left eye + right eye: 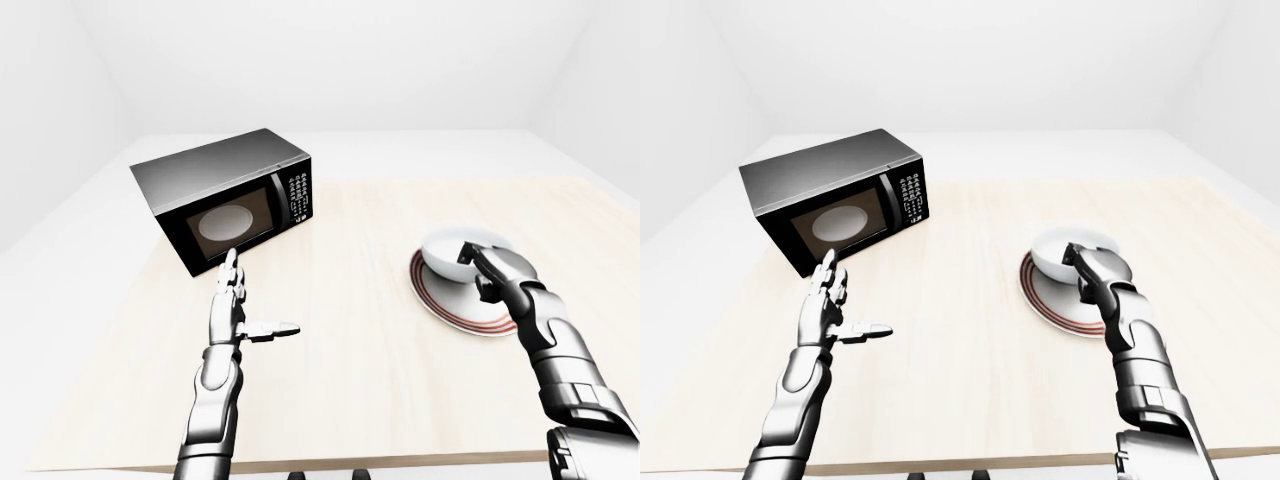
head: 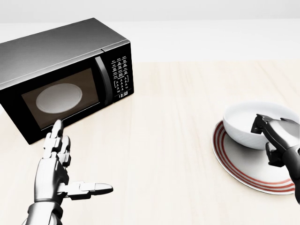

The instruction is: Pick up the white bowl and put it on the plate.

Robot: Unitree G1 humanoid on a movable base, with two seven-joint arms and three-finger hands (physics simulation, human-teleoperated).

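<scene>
pale worktop (image 2: 178,140): my right robot hand (image 2: 276,136) pinches the white bowl (image 2: 243,124) rim on the striped plate (image 2: 239,164); a snagged release could tip it. left robot hand (image 2: 58,171) spread.

Place: bare simulated kitchen-like room
Evidence: black microwave (image 2: 65,77) on a pale wooden table (image 1: 360,330); red-ringed plate (image 2: 243,166); plain white walls

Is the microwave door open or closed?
Closed. The microwave door sits flush with its keypad panel, and the turntable shows only through the glass window.
</scene>
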